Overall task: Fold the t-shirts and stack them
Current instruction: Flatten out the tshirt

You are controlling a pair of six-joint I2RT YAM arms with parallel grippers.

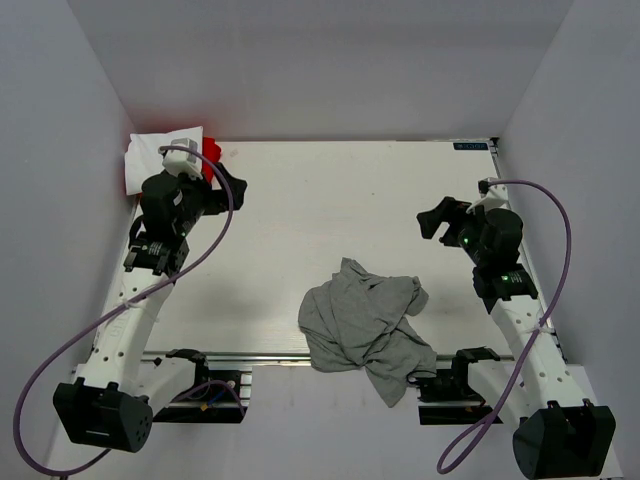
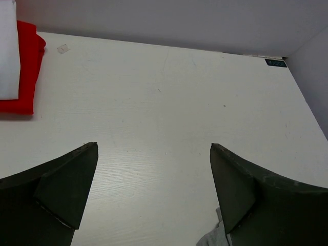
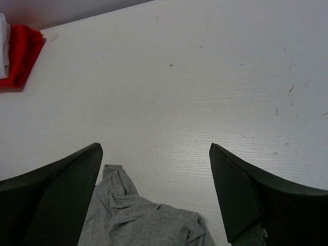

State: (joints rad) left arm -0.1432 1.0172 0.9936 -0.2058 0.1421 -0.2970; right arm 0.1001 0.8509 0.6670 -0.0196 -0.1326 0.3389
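Overhead, the crumpled grey shirt (image 1: 365,325) lies at six o'clock. The white shirt (image 1: 160,155), seemingly atop the red shirt (image 1: 212,150), sits at ten, partly behind the left arm (image 1: 160,235). The wrist views show the left gripper (image 2: 152,148) and right gripper (image 3: 155,147) spread wide, empty.

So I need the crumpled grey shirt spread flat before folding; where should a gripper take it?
Probably pinch the grey shirt at the flap poking out of its far edge, coming from above with the open right gripper, which is nearer. That flap lies clear of the bunched middle.
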